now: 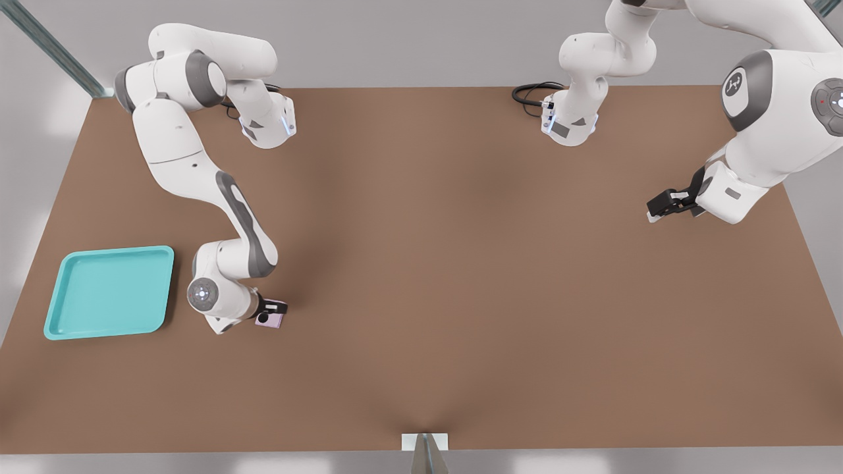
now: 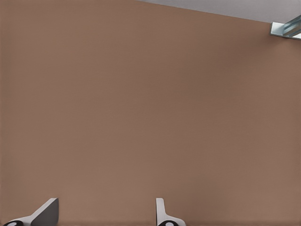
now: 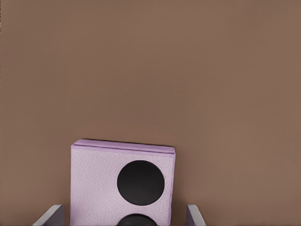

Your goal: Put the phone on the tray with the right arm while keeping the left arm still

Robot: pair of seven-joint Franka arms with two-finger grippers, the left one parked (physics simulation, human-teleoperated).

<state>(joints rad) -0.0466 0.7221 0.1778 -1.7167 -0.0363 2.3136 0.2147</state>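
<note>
Between the tool's (image 1: 272, 313) spread fingers, neither visibly touching it, lies the pink phone (image 1: 270, 320) on the brown desk (image 1: 461, 276), camera circles up. The turquoise tray (image 1: 108, 291) sits near the tool, beyond the right arm's (image 1: 227, 217) wrist.

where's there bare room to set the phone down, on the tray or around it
The tray is bare across its whole floor. Brown table lies open from the phone toward the front view's right. It is tight only between tray and phone, where the right arm stands, its end effector straddling the phone.
</note>
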